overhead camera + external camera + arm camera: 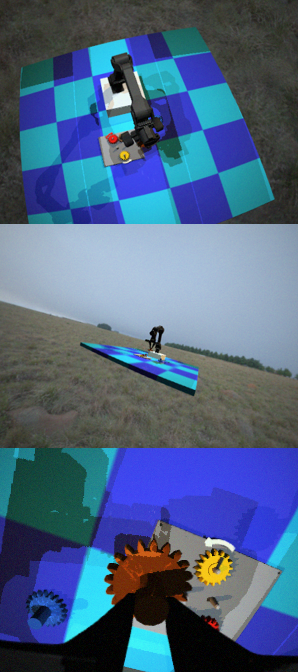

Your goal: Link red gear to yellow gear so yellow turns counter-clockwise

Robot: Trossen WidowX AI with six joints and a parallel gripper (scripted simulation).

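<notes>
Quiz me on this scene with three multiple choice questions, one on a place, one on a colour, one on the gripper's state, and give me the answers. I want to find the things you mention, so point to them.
1. Where is the yellow gear [124, 155] [213, 568]?
A) on the white block
B) on the grey board [107, 159] [252, 575]
C) between the fingers

2. What colour is the loose gear on the table, away from the gripper [151, 605]?
A) blue
B) green
C) white

3. How is the gripper?
A) wide open
B) shut on nothing
C) shut on the orange gear [127, 573]

1 B: it sits inside the board's edges.
2 A: the wrist view shows its blue teeth.
3 C: its knob is between the fingers.
</notes>
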